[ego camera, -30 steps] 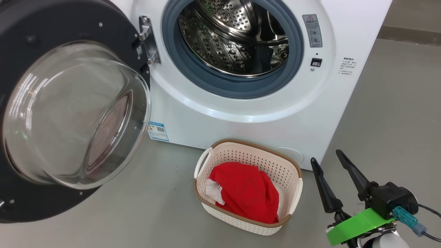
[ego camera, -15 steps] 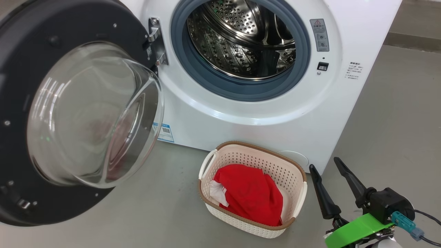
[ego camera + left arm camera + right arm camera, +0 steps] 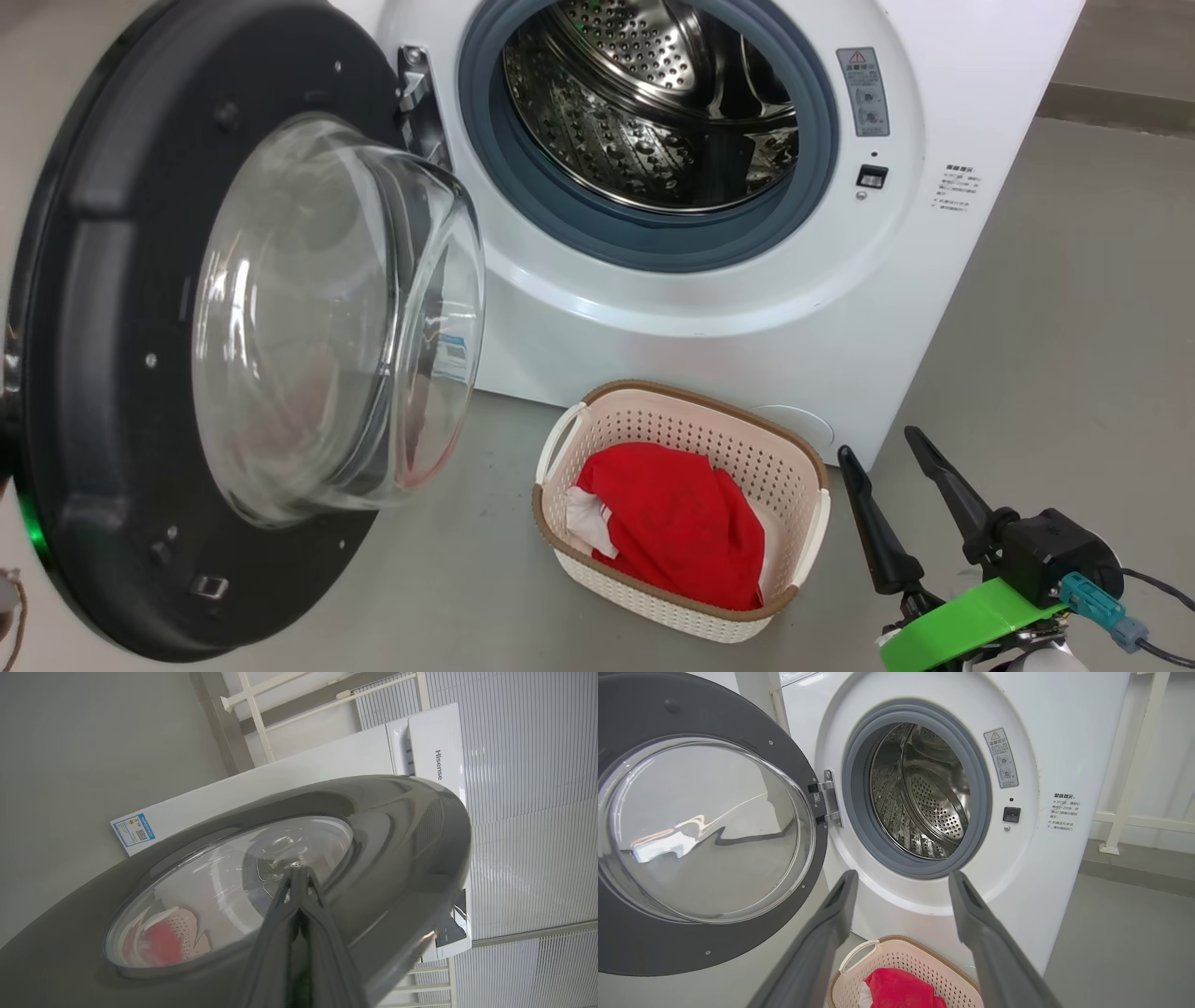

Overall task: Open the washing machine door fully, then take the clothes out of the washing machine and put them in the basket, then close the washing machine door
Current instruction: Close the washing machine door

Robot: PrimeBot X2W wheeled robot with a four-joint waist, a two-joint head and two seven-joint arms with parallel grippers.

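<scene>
Standing part-open on its hinge, the washing machine door (image 3: 112, 373) hangs left of the washing machine (image 3: 653, 327), steel drum (image 3: 644, 112) exposed. The left gripper (image 3: 296, 872) points at the door's outer glass, fingers pressed together. The right gripper (image 3: 879, 442) hovers beside the basket (image 3: 691, 397), fingers spread and empty. The red clothes (image 3: 681, 532) lie inside the basket.
</scene>
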